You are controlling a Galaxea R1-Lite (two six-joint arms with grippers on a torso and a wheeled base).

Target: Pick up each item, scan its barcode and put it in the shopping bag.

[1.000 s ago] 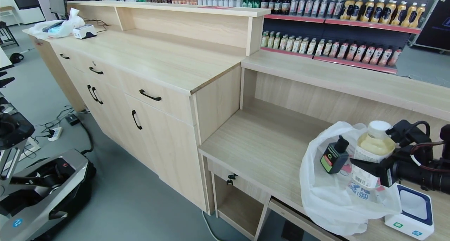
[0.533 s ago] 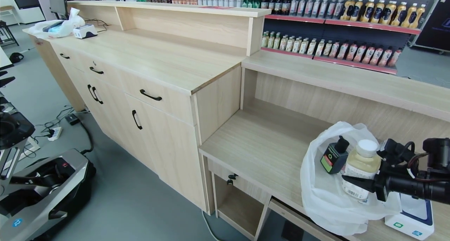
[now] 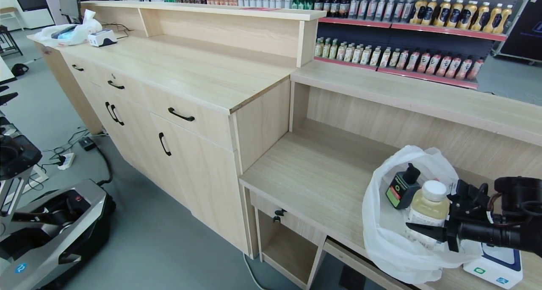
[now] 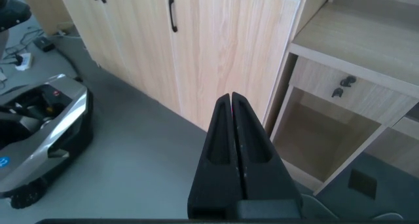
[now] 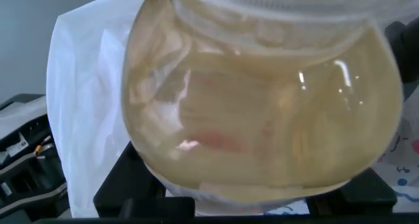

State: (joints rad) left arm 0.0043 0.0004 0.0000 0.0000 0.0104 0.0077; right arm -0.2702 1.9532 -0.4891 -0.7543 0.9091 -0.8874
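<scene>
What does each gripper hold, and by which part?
The right gripper holds the bottle by its lower body, in the bag. The left gripper is shut and holds nothing.

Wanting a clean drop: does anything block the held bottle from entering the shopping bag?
Nothing visible. The bottle in the right gripper is at the open mouth of the shopping bag; a dark bottle stands beside it.

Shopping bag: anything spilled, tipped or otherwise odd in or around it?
Nothing stands out. The right gripper holds the capped drink bottle roughly upright inside the shopping bag, beside a dark bottle; no spill shows. The scanner sits next to the bag.
</scene>
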